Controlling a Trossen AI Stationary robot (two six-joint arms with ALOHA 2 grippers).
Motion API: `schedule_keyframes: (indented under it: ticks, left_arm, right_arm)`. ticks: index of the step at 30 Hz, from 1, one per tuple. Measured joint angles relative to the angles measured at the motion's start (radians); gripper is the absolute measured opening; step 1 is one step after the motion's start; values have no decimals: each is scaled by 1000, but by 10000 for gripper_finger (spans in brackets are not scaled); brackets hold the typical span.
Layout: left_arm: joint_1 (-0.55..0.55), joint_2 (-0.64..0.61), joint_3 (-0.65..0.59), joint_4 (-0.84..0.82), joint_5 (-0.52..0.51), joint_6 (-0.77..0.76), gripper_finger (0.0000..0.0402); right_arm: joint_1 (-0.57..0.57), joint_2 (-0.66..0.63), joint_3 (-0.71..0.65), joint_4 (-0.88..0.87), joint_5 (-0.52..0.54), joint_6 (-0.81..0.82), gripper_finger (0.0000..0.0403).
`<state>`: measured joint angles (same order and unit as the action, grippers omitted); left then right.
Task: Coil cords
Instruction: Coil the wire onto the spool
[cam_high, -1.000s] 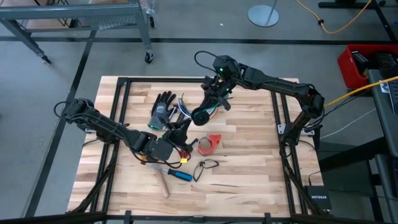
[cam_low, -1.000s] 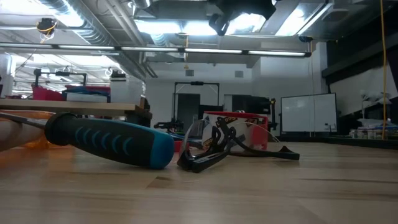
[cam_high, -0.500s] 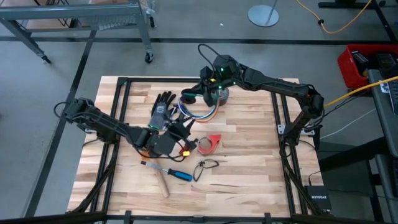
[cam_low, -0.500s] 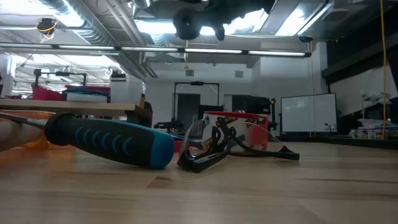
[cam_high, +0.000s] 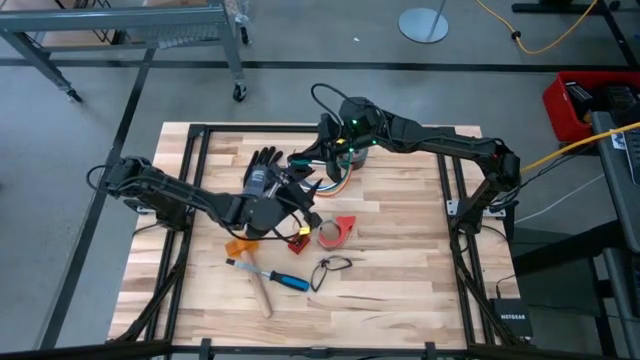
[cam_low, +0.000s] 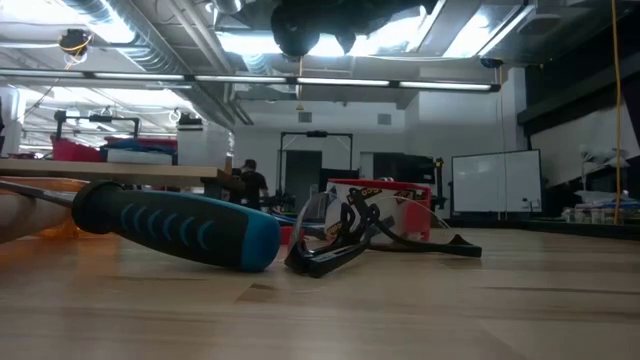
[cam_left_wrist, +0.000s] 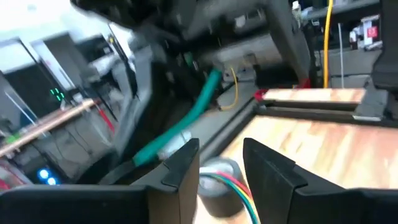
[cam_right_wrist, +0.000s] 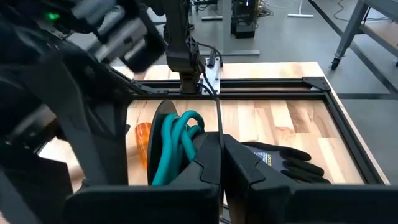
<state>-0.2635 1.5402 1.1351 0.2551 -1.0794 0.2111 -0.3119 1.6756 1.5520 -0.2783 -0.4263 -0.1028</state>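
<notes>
On your left, the left arm reaches in from the table's (cam_high: 400, 280) left edge toward the middle, and its gripper (cam_high: 296, 203) sits just beside the glove (cam_high: 262, 170), at the glove's right. In the left wrist view the two fingers (cam_left_wrist: 181, 163) stand apart with a clear gap between them, and nothing is clamped there; a few thin coloured strands of wire, red, yellow and green, show past the gap, blurred.

The cords (cam_high: 312, 180) are a loose tangle of thin wires, blue, yellow, white and orange, lying and hanging between the two grippers, just right of the glove's fingers and toward the table's far side. You can see them arc in open loops rather than a tight coil. In the right wrist view a thick teal strand (cam_right_wrist: 174, 146) loops through a dark ring just beyond that gripper's fingers.

Nearer you on the table lie an orange piece (cam_high: 236, 246), a screwdriver (cam_high: 276, 278) with a blue and black handle, a pair of black-framed safety glasses (cam_high: 332, 266) and a red tape dispenser (cam_high: 338, 230). The low view shows the screwdriver's handle (cam_low: 180, 228) close up, with the black-framed glasses (cam_low: 345, 240) beside it.

On your right, the right arm stretches from the table's right edge to the far middle, and its gripper (cam_high: 322, 160) is over the cords. Its fingers are pressed together in the right wrist view; a thin black cable runs up from between them, but you cannot tell whether they pinch it or any of the cords.
</notes>
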Motion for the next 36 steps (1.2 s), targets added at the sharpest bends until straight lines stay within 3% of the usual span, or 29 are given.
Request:
schedule_keyframes:
  ticks: [8,24,36]
  left_arm:
    - [28,0,0,98,0,185,118]
    - [81,0,0,97,107,295,113]
    - [87,0,0,83,129,290,7]
  right_arm:
    - [6,0,0,-1,-2,16,4]
    - [24,0,-1,34,18,50,3]
    - [23,0,0,52,16,53,3]
